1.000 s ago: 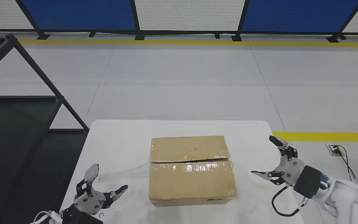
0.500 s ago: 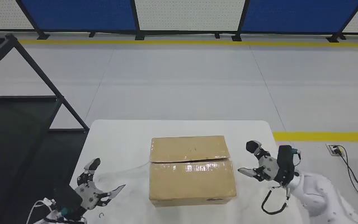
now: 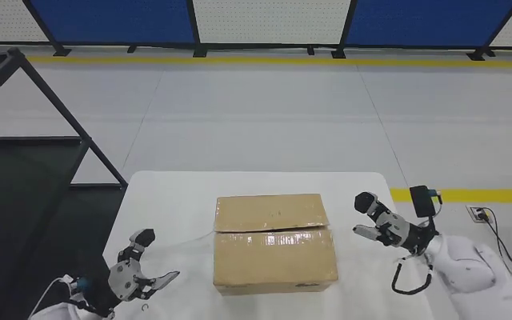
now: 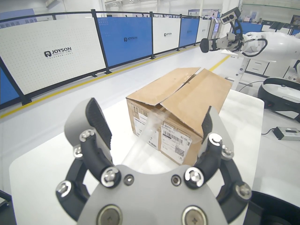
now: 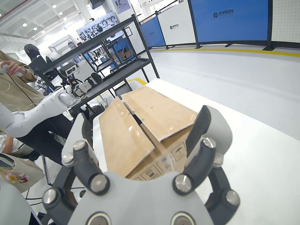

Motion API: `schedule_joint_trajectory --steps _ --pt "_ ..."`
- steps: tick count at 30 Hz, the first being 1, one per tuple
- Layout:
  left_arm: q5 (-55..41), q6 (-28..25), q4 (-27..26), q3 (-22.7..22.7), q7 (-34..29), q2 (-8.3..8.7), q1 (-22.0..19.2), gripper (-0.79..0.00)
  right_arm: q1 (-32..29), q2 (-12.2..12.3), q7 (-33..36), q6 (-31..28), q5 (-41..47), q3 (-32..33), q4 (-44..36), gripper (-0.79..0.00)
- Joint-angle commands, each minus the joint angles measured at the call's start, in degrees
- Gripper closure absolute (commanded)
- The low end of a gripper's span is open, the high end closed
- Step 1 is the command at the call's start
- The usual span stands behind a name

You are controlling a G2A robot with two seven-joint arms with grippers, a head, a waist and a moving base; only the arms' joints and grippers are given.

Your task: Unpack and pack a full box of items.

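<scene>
A brown cardboard box [image 3: 273, 244] sits in the middle of the white table [image 3: 172, 204]. Its two top flaps lie folded down with a slit seam between them, and clear tape hangs loose at its left end [image 4: 150, 124]. My left gripper [image 3: 154, 260] hovers open over the table's front left, apart from the box [image 4: 180, 94], with nothing between its fingers [image 4: 98, 120]. My right gripper [image 3: 362, 217] stands open just off the box's right end [image 5: 138, 120], also holding nothing. It appears as well in the left wrist view, far behind the box [image 4: 207, 45].
A black metal shelf rack [image 3: 48, 152] stands on the floor left of the table. Blue and white fence panels [image 3: 272, 20] line the back, with a yellow floor line before them. Bare tabletop lies on both sides of the box.
My right gripper has swung in from the table's right edge toward the box's right end. My left gripper has shifted slightly nearer the box. The box has not moved.
</scene>
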Motion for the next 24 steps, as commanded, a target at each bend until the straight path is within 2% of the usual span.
schedule_joint_trajectory --steps 1,5,9,11,15,18,24 --pt "-2.26 1.12 0.39 1.04 -1.15 -0.09 0.2 -0.785 0.0 0.01 2.32 1.14 5.69 -1.33 0.23 -0.785" --pt "-12.19 3.12 1.84 2.79 -8.74 -0.01 -0.97 -0.785 1.3 0.58 13.75 7.52 17.32 -3.52 2.01 -0.785" --pt "-24.29 3.06 2.48 4.95 -21.26 0.59 -2.09 -0.785 2.95 1.2 27.06 14.92 29.38 -4.4 3.3 -0.785" --pt "-29.73 2.89 2.28 5.67 -28.58 1.13 -2.85 -0.785 3.55 1.4 31.89 17.51 33.16 -4.42 4.73 -0.785" --pt "-40.93 3.76 1.79 6.08 -37.16 1.99 -3.87 -0.785 4.68 1.49 40.6 20.38 39.95 -4.97 5.94 -0.785" --pt "-47.33 4.2 1.82 5.74 -41.19 2.57 -4.33 -0.785 5.3 1.48 44.35 21.02 40.96 -5.44 6.96 -0.785" --pt "-51.21 4.33 2.03 4.95 -44.25 3.29 -4.55 -0.785 6.05 0.99 45.09 21.42 40.48 -7.62 7.13 -0.785"
